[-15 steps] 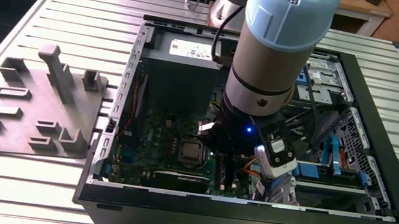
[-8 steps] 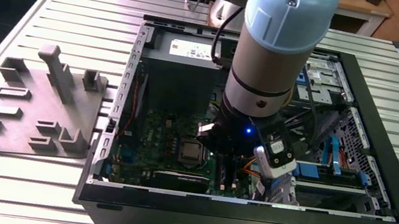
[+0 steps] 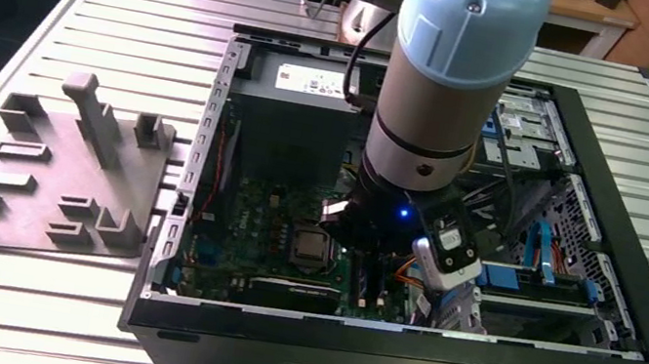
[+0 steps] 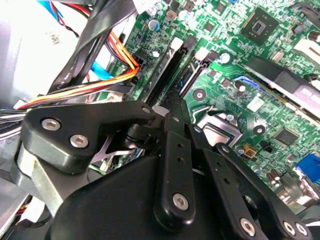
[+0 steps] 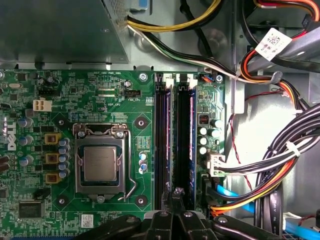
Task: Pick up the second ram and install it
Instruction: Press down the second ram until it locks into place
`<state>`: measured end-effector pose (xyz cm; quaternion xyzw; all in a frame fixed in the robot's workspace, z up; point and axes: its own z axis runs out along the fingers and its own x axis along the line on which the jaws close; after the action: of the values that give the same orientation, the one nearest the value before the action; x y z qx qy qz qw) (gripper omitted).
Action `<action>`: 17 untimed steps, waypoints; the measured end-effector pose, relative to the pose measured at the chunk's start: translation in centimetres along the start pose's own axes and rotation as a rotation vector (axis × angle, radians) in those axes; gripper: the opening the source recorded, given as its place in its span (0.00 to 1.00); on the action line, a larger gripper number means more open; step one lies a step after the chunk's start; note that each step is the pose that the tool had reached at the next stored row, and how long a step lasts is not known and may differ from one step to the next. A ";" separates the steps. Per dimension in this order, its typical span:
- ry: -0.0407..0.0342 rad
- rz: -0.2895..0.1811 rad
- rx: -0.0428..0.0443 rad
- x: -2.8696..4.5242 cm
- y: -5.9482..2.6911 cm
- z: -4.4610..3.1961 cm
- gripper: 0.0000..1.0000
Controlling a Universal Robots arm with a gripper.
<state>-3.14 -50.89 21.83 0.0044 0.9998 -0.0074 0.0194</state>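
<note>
fingers (image 5: 176,192) over second ram (image 5: 185,145) in mobo slot

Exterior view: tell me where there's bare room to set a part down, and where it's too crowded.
Free: the slatted table beyond the grey fixture plate, and the table strip in front of that plate, toward the exterior view's left. Crowded: inside the computer case, where the arm hangs over the motherboard and cables fill the exterior view's right side.
</note>
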 end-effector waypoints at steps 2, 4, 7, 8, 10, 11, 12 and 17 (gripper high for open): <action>0.0003 0.000 0.0000 0.01 -0.03 0.09 0.10; 0.0002 0.000 0.0000 0.00 -0.03 0.10 0.10; 0.0001 0.000 -0.0004 0.01 -0.02 0.12 0.10; 0.0001 0.000 -0.0006 0.01 -0.02 0.12 0.10; 0.0001 0.000 -0.0005 0.01 -0.02 0.12 0.10; 0.0001 0.000 -0.0004 0.01 -0.02 0.12 0.10; 0.0001 0.000 -0.0004 0.01 -0.02 0.12 0.10; 0.0001 0.000 -0.0004 0.01 -0.02 0.12 0.10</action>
<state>-3.14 -50.92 21.71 0.0044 0.9998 -0.0072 0.0193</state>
